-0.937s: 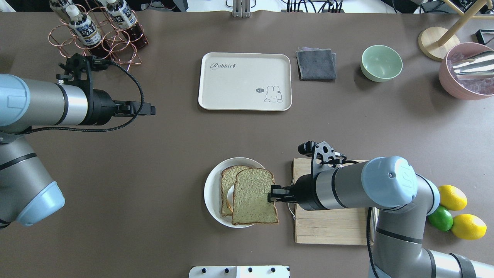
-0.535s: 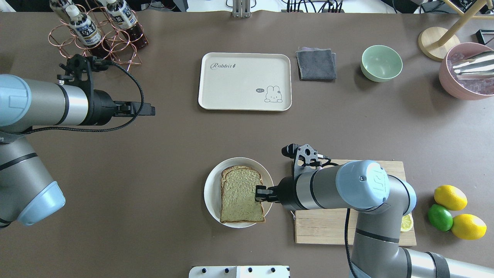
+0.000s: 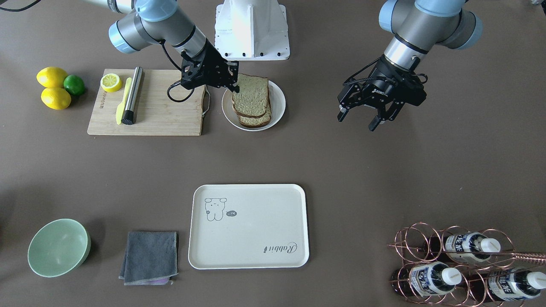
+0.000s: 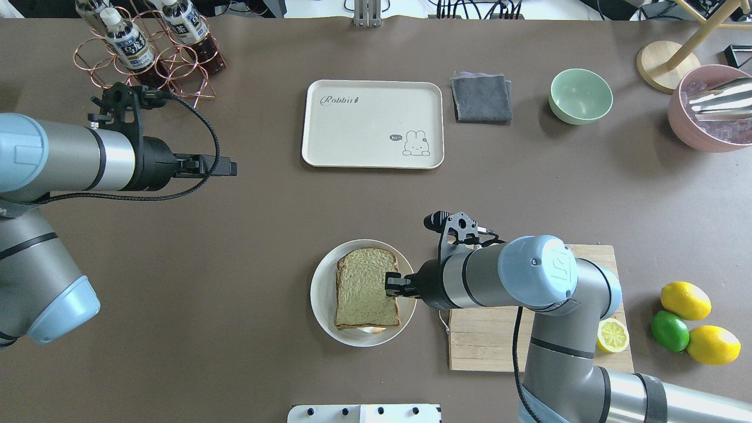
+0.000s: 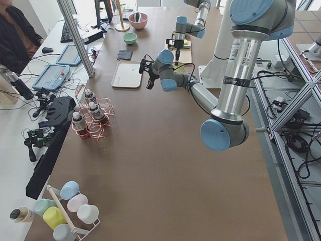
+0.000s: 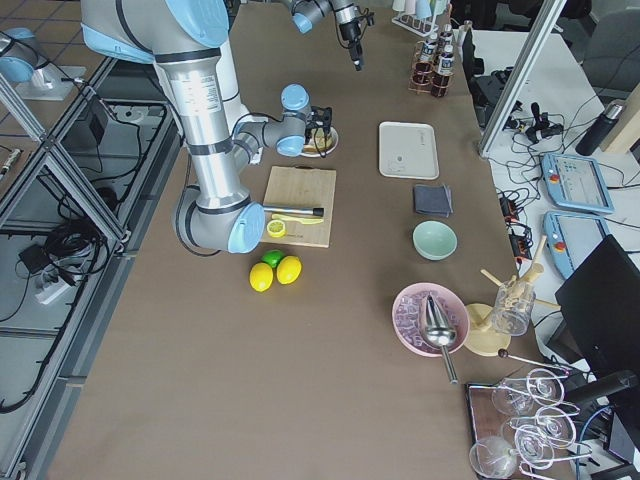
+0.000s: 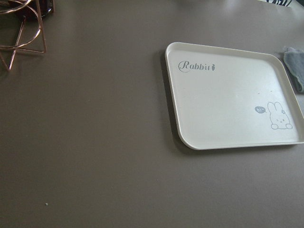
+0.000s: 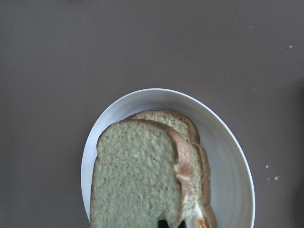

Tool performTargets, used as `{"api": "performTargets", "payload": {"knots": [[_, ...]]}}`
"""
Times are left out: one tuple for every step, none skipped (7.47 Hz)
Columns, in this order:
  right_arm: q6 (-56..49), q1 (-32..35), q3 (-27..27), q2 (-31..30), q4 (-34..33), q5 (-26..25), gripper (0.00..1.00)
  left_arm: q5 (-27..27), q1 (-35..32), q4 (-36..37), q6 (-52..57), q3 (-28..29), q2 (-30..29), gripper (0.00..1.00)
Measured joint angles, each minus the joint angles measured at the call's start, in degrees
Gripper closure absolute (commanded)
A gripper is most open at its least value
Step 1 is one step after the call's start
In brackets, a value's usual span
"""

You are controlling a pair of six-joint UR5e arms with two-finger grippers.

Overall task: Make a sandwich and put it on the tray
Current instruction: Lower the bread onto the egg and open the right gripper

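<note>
Matt cream tray (image 4: 372, 136), glossy white plate (image 4: 321, 289), porous bread (image 4: 364, 286), grained wooden cutting board (image 4: 487, 348), soft grey cloth (image 4: 480, 97)

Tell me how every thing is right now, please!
top bread slice, lying on the lower slice
right tool, shut on top bread slice
left tool, open and empty
tray, empty
plate, carrying both slices
green bowl, empty

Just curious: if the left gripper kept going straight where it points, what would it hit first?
Probably the bare table just short of the tray; the left gripper slants downward, though depth is unclear.
</note>
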Motion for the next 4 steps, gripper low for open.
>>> {"api": "performTargets", "payload": {"knots": [[0.09, -0.03, -1.01, 0.86, 0.02, -0.01, 1.0, 0.0, 0.0, 0.0, 0.0, -0.02, 0.06, 0.03], [0.1, -0.15, -1.65, 1.34, 0.1, -0.05, 1.0, 0.0, 0.0, 0.0, 0.0, 0.0, 0.02, 0.03], [0.02, -0.24, -1.98, 1.4, 0.16, -0.07, 1.0, 0.0, 0.0, 0.0, -0.04, -0.01, 0.0, 0.03], [-0.03, -0.25, -2.12, 1.24, 0.19, -0.1, 0.8, 0.0, 0.0, 0.0, -0.07, -0.02, -0.02, 0.03]]}}
